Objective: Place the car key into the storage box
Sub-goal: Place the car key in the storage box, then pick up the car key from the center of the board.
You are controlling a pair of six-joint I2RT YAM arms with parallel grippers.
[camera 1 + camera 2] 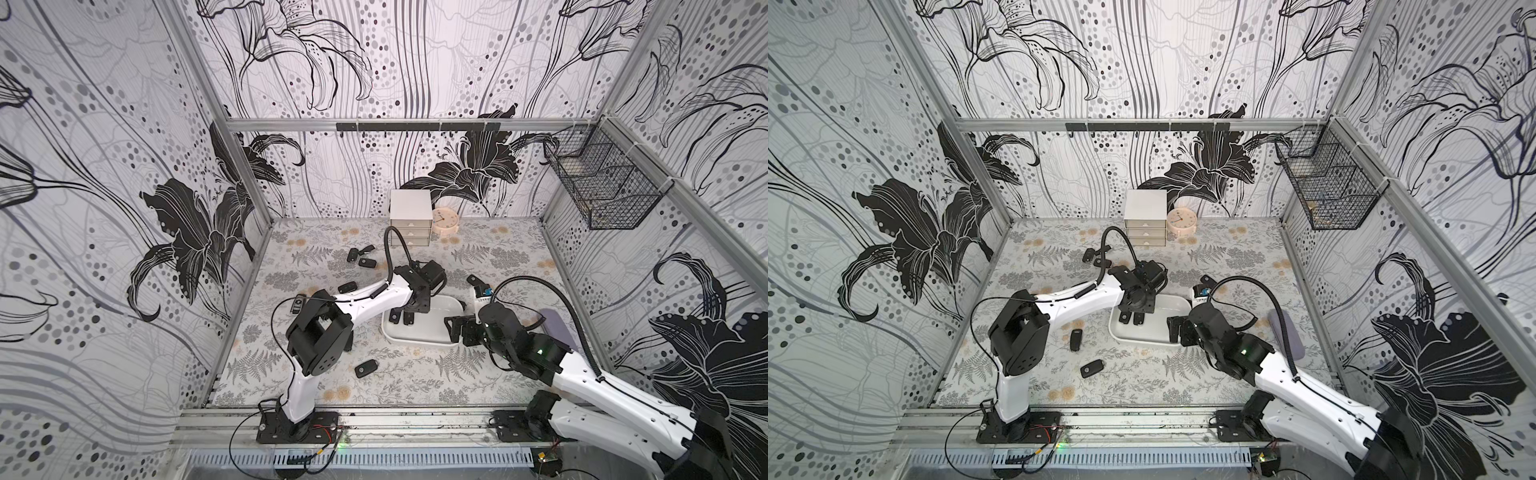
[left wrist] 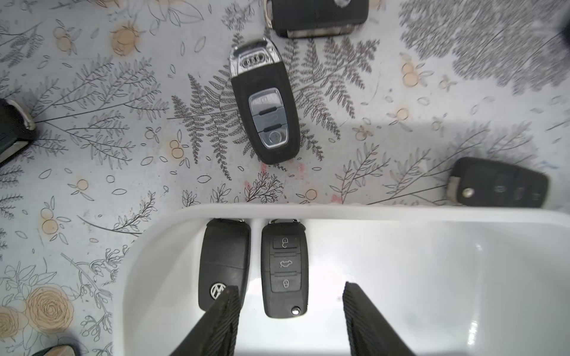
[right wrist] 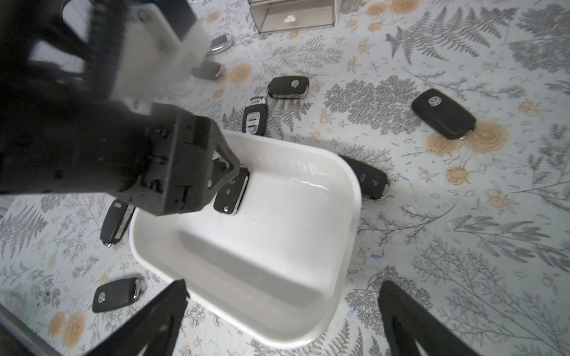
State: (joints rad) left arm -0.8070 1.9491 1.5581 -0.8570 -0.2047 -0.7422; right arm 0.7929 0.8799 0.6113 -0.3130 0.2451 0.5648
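Two fobs lay side by side at the 9 o'clock end of the storage box (image 1: 428, 322): the car key (image 2: 284, 265), buttons up, and a VW fob (image 2: 223, 262). Over it the left jaws stood apart, the right jaws wide apart, both empty. It looked hard, light and slippery, best pinched by its long sides.

In the left wrist view the box (image 2: 339, 212) runs off the frame; a flip key (image 2: 317, 15) and a second key (image 2: 12, 129) are cut by edges; in the right wrist view the blurred left arm (image 3: 77, 138) hides part of the button key (image 3: 229, 194); basket (image 1: 615, 208) contents are too small to tell.
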